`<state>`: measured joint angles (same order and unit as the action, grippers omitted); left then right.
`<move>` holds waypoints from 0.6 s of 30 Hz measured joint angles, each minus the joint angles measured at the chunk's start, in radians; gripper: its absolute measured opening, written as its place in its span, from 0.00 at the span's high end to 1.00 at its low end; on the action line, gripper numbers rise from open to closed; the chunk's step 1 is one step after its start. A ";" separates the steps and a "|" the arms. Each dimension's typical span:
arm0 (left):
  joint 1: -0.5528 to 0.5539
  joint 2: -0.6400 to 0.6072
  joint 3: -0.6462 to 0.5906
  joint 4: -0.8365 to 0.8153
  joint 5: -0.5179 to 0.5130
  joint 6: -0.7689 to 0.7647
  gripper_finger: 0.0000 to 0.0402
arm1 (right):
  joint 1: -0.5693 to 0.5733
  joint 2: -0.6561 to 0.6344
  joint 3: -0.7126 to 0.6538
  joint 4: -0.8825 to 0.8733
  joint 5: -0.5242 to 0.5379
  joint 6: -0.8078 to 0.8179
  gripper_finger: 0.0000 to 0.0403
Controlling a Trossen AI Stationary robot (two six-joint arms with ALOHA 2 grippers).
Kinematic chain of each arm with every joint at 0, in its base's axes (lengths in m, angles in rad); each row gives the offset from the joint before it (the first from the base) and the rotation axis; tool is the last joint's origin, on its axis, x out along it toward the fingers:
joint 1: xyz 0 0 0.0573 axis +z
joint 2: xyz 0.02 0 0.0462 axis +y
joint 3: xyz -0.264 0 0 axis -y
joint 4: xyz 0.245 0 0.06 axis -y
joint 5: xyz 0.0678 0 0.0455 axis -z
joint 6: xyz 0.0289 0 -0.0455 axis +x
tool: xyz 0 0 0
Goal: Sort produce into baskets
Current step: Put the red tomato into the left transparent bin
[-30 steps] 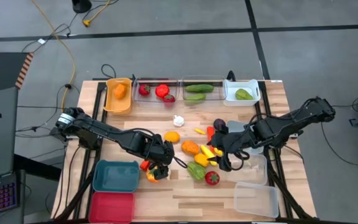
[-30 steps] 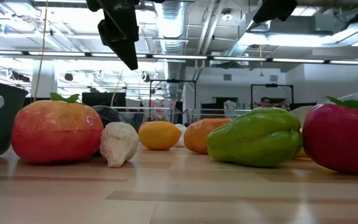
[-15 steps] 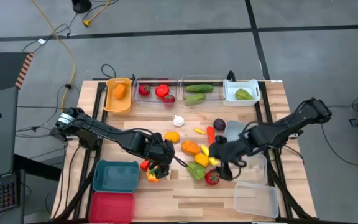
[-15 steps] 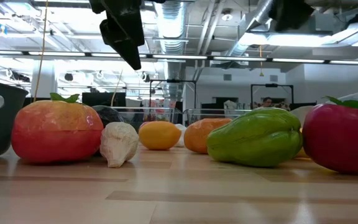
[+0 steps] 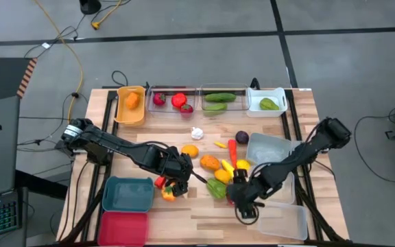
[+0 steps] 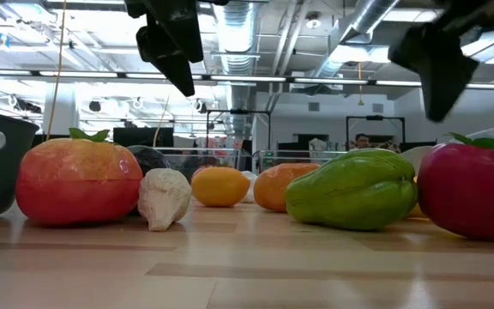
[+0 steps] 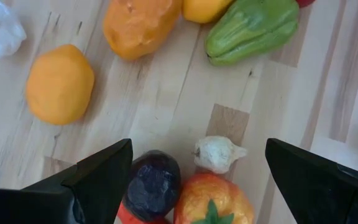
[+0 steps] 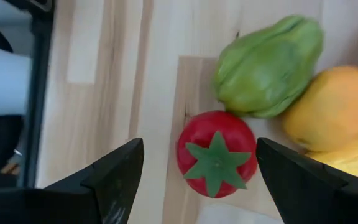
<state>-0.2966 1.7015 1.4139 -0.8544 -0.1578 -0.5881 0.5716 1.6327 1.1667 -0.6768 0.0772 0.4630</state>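
A glossy red tomato (image 8: 217, 152) with a green star-shaped calyx is seen on the pale wood table (image 5: 204, 209), touching a ridged green chayote (image 8: 268, 65) — the right gripper (image 8: 194, 177) is held above it, fingers spread wide. The left gripper (image 7: 197, 180), likewise open, is poised over a dark purple fruit (image 7: 152, 185), a knobbly white garlic (image 7: 217, 154) and an orange-red tomato (image 7: 213, 202), huddled near the teal bin (image 5: 127, 194).
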 joint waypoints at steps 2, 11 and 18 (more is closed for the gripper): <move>0.000 0.000 0.000 0.000 0.000 0.000 0.11 | 0.006 0.023 0.000 0.000 0.000 0.000 0.16; 0.000 0.000 0.000 0.001 0.000 0.000 0.11 | 0.010 0.057 0.001 -0.004 0.046 0.000 0.16; 0.000 0.000 0.000 0.000 -0.005 0.000 0.11 | 0.011 0.057 0.001 -0.010 0.055 0.000 0.16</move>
<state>-0.2966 1.7016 1.4139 -0.8539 -0.1627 -0.5880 0.5823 1.6894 1.1675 -0.6866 0.1326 0.4629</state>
